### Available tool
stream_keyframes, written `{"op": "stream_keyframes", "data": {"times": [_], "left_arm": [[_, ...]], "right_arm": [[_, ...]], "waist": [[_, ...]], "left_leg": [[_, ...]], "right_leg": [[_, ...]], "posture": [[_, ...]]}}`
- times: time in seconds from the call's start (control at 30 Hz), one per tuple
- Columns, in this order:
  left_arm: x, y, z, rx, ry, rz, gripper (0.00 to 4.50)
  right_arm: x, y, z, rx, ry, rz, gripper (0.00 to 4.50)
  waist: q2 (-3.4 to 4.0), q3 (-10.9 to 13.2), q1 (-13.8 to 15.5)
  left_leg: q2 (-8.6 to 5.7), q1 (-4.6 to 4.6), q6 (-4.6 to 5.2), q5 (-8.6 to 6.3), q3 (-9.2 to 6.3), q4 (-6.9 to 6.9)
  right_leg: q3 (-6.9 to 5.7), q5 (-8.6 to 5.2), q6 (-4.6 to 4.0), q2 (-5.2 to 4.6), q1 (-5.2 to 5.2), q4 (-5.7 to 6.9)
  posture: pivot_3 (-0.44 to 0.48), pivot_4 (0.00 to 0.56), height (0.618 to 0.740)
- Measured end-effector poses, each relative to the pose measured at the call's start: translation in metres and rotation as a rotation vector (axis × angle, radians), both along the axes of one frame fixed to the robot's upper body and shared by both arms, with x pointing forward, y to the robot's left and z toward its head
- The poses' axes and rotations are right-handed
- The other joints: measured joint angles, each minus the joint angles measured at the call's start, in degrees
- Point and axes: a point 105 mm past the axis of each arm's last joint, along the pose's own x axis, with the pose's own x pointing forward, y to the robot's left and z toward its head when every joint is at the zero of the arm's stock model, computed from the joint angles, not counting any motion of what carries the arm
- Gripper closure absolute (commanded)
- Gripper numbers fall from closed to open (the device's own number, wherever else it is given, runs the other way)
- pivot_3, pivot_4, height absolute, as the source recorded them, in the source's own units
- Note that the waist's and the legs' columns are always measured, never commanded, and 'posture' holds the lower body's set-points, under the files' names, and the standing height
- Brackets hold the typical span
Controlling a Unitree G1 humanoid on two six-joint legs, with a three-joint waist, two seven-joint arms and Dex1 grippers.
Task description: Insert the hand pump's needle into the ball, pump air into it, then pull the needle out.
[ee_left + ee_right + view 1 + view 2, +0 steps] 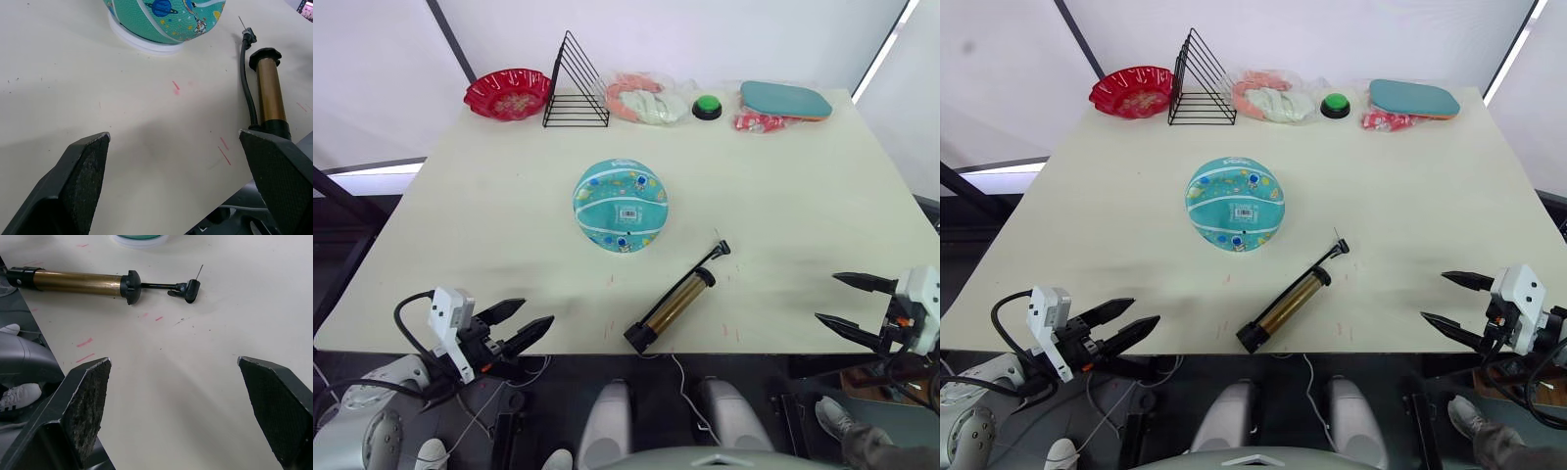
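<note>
The teal ball [621, 206] sits on a white ring near the table's middle, barcode sticker facing up. The hand pump [674, 307] lies diagonally near the front edge, amber barrel with black caps, its thin hose bent back along the barrel. Its needle [200, 270] sticks out of the hose tip at the pump's far end, pointing toward the ball's side. My left gripper [521, 325] hangs open just inside the front left edge. My right gripper [847, 304] is open at the front right edge. Both hold nothing.
Along the far edge stand a red bowl [507, 94], a black wire rack [576, 86], a bagged pink and white item [641, 100], a green button [707, 106] and a teal paddle [785, 100]. The table [803, 215] ends close to both grippers.
</note>
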Motion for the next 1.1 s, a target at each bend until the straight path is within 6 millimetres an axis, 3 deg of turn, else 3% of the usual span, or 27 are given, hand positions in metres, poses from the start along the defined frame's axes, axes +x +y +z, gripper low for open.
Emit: {"op": "stream_keyframes", "data": {"times": [0.13,0.3,0.4,0.53,0.6,0.83,0.87,0.9,0.93,1.0,1.03,1.07,1.1], "left_arm": [[0.005,-0.005,0.009,0.016,0.013,-0.061,0.0],[0.017,-0.031,0.056,0.122,-0.074,-0.289,0.0],[0.017,-0.049,0.055,0.125,-0.036,-0.382,0.0],[0.026,-0.08,0.068,0.178,-0.075,-0.497,0.0],[0.032,-0.085,0.071,0.196,-0.063,-0.491,0.0],[0.064,-0.137,0.078,0.303,0.101,-0.514,0.0],[0.067,-0.143,0.073,0.327,0.12,-0.517,0.41],[0.068,-0.144,0.072,0.33,0.122,-0.518,0.41],[0.073,-0.155,0.066,0.352,0.142,-0.524,0.65],[0.075,-0.163,0.062,0.372,0.155,-0.538,1.41],[0.076,-0.164,0.06,0.386,0.162,-0.541,1.58],[0.079,-0.166,0.057,0.4,0.169,-0.536,2.23],[0.084,-0.17,0.054,0.418,0.171,-0.529,2.23]], "right_arm": [[0.001,0.007,0.005,0.044,-0.017,0.015,0.16],[0.001,0.028,0.029,0.081,-0.084,0.108,0.16],[-0.002,0.03,0.031,0.08,-0.061,0.116,0.16],[-0.005,0.033,0.053,0.035,-0.097,0.124,0.16],[-0.008,0.034,0.058,0.032,-0.101,0.122,0.16],[-0.015,0.04,0.08,0.02,-0.123,0.096,0.16],[-0.015,0.041,0.08,0.021,-0.116,0.086,0.0],[-0.015,0.041,0.08,0.022,-0.116,0.085,0.0],[-0.015,0.043,0.081,0.024,-0.115,0.076,0.0],[-0.016,0.049,0.084,0.022,-0.124,0.087,0.0],[-0.015,0.05,0.085,0.023,-0.127,0.088,0.0],[-0.014,0.05,0.086,0.025,-0.126,0.08,0.0],[-0.013,0.051,0.086,0.029,-0.125,0.076,0.0]], "waist": [[-0.02,0.0,0.1],[0.1,0.0,0.1],[0.12,0.0,0.0],[0.1,0.0,0.1],[0.11,0.0,0.1],[0.03,0.0,-0.1],[0.03,0.0,-0.2],[0.03,0.0,-0.2],[0.03,0.0,-0.1],[0.02,0.0,-0.2],[0.03,0.0,-0.2],[0.03,0.0,-0.2],[0.03,0.0,-0.1]], "left_leg": [[0.0,-0.03,0.0,0.0,-0.07,0.03],[-0.01,-0.04,-0.01,-0.01,0.02,0.01],[-0.01,-0.08,-0.04,-0.04,0.05,0.01],[-0.02,-0.02,-0.04,-0.03,0.0,0.07],[-0.02,-0.03,-0.04,-0.03,-0.01,0.06],[-0.21,-0.17,-0.03,-0.03,-0.14,0.19],[-0.22,-0.15,-0.03,-0.03,-0.12,0.19],[-0.22,-0.15,-0.03,-0.03,-0.12,0.19],[-0.23,-0.15,-0.03,-0.03,-0.14,0.2],[-0.23,-0.14,-0.03,-0.03,-0.14,0.21],[-0.23,-0.13,-0.03,-0.03,-0.14,0.2],[-0.23,-0.12,-0.03,-0.03,-0.13,0.2],[-0.24,-0.13,-0.03,-0.03,-0.13,0.2]], "right_leg": [[-0.06,0.0,0.0,0.02,0.0,0.04],[0.02,-0.01,0.02,0.0,0.01,-0.03],[0.07,-0.02,0.06,0.01,-0.01,-0.03],[0.06,-0.01,0.06,0.04,0.02,0.05],[0.05,-0.01,0.06,0.05,0.02,0.05],[0.28,0.11,0.47,0.12,0.09,0.01],[0.32,0.11,0.47,0.13,0.09,0.03],[0.32,0.11,0.47,0.13,0.09,0.03],[0.31,0.11,0.47,0.14,0.07,0.07],[0.32,0.11,0.47,0.15,0.07,0.08],[0.33,0.11,0.47,0.15,0.07,0.08],[0.34,0.11,0.47,0.15,0.07,0.08],[0.34,0.11,0.47,0.15,0.08,0.08]], "posture": [[0.0,0.15,0.74],[0.0,0.15,0.74],[0.0,0.15,0.74],[0.0,0.15,0.74],[0.0,0.15,0.74],[0.0,0.15,0.74],[0.0,0.15,0.74],[0.0,0.15,0.74],[0.0,0.15,0.74],[0.0,0.15,0.74],[0.0,0.15,0.74],[0.0,0.15,0.74],[0.0,0.15,0.74]]}}
